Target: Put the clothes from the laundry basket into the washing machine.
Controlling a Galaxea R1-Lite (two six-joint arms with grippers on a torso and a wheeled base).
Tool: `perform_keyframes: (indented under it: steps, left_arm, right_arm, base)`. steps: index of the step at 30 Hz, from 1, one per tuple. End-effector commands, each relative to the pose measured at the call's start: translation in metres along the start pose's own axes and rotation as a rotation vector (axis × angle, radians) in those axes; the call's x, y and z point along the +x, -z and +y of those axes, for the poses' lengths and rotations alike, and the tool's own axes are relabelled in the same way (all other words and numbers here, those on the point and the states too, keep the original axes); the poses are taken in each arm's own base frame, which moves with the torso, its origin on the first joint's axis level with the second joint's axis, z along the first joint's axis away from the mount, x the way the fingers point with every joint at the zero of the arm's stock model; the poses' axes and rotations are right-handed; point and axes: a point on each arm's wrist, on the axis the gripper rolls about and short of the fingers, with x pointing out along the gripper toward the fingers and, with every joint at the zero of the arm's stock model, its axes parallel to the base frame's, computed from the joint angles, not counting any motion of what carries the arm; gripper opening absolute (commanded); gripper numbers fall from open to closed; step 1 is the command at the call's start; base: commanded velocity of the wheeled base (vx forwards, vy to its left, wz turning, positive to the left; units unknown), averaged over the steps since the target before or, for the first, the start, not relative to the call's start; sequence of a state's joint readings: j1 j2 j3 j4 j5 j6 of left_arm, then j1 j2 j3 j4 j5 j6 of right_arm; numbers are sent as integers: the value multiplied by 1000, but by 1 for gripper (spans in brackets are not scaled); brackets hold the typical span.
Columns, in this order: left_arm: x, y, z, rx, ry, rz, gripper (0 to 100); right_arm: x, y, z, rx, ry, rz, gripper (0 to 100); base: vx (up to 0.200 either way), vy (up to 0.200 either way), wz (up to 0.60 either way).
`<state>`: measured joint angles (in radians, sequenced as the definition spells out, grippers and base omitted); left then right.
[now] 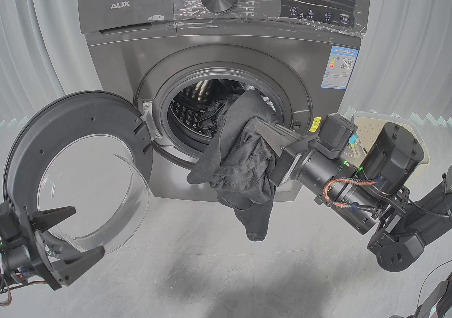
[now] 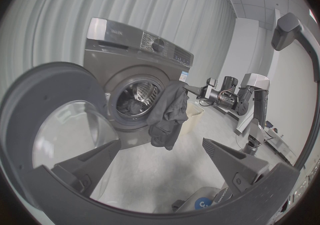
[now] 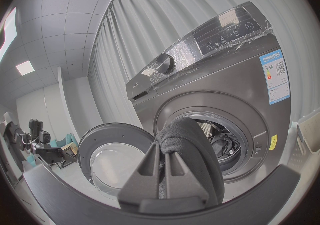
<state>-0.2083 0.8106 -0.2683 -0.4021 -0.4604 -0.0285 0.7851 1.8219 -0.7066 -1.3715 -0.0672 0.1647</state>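
Right gripper (image 1: pixel 263 128) is at the mouth of the washing machine (image 1: pixel 221 55), fingers (image 3: pixel 150 172) clamped together on a dark grey garment (image 1: pixel 240 154). The garment's top edge is just at the rim of the drum opening. The rest hangs down outside over the front panel, its lowest end dangling above the floor (image 1: pixel 188 248). More dark clothes (image 3: pixel 223 144) already lie inside the drum. Machine door (image 1: pixel 75 168) is swung fully open to the robot's left.

Left gripper (image 1: pixel 87 232) sits low on the left, in front of the open door, fingers (image 2: pixel 96 159) wide apart with nothing between them, well apart from the garment.

Laundry basket (image 1: pixel 372 118), cream plastic, stands on the floor just beside the machine on the right, mostly hidden behind the right arm; can't tell what is in it.
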Motion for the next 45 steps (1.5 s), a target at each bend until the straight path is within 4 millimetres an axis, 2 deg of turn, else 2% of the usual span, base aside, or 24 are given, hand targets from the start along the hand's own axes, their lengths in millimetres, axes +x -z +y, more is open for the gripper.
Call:
perform_keyframes:
  steps: [1, 4, 6, 11, 14, 15, 18, 22, 37, 45]
  left_arm:
    - [65, 10, 15, -48, 142, 154, 100]
    - [86, 13, 22, -46, 156, 157, 100]
    - [91, 15, 24, -45, 158, 159, 100]
    - [119, 29, 28, -66, 188, 222, 100]
    - [127, 31, 30, -73, 198, 234, 100]
    - [138, 32, 33, -73, 206, 234, 100]
    - [153, 31, 38, -69, 208, 220, 100]
    - [170, 40, 45, -74, 205, 236, 100]
    - [221, 53, 62, -67, 202, 220, 100]
    - [242, 51, 61, -52, 233, 178, 100]
  right_arm:
    - [7, -1, -2, -1, 1, -22, 0]
    - [7, -1, -2, -1, 4, -22, 0]
    - [6, -1, -3, -2, 5, -23, 0]
    - [5, -2, -2, -4, 5, -24, 0]
    - [4, -2, -1, -2, 2, -22, 0]
    - [4, -2, 0, -1, 1, -23, 0]
    - [3, -4, 1, 0, -4, -26, 0]
    - [2, -4, 2, 1, -6, -27, 0]
    - [1, -3, 3, 1, -8, -20, 0]
    - [1, -2, 7, 5, -20, -20, 0]
  base:
    - [0, 0, 0]
    - [0, 0, 0]
    - [0, 0, 0]
    - [0, 0, 0]
    - [0, 0, 0]
    - [0, 0, 0]
    - [0, 0, 0]
    - [0, 0, 0]
    - [0, 0, 0]
    - [0, 0, 0]
